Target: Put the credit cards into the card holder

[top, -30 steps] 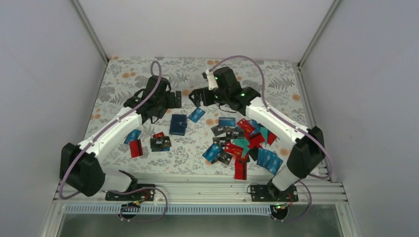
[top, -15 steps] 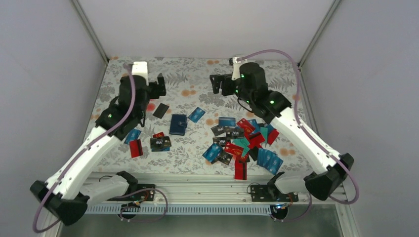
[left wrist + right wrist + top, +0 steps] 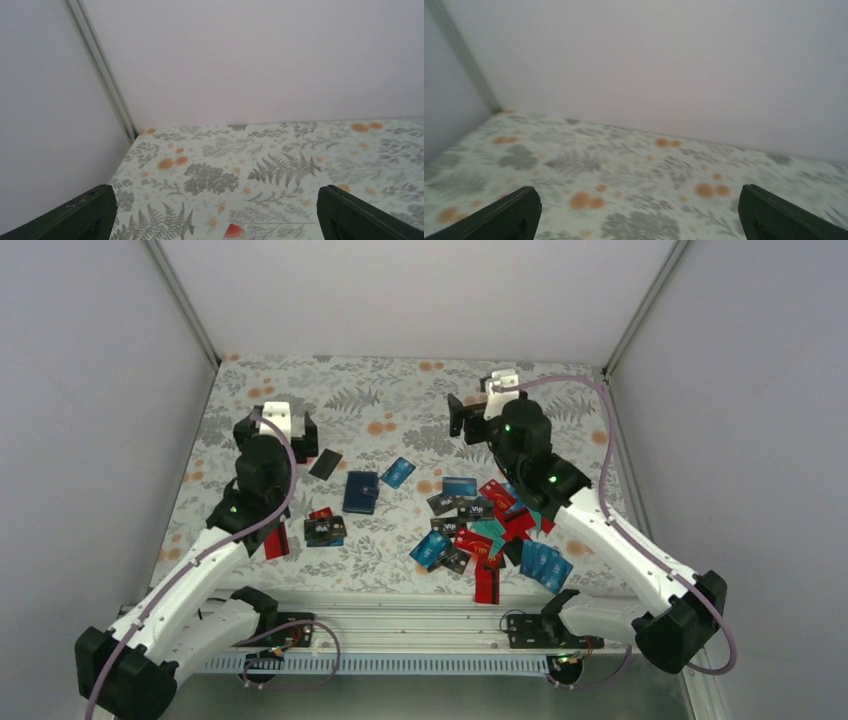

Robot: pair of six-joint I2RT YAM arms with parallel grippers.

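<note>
Both arms have lifted clear, left gripper (image 3: pixel 300 430) and right gripper (image 3: pixel 462 421) spread empty, exposing the credit cards (image 3: pixel 480 532) and card holder (image 3: pixel 360 492).

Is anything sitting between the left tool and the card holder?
Only a loose black card, lying flat between the open left tool and the card holder; nothing upright blocks the way.

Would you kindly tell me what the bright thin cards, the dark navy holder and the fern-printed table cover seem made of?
The bright thin cards look like stiff plastic: flat, crisp-edged, printed. The dark navy holder seems matte, perhaps leather or fabric; too small to tell. The fern-printed table cover looks like smooth printed cloth or vinyl.
</note>
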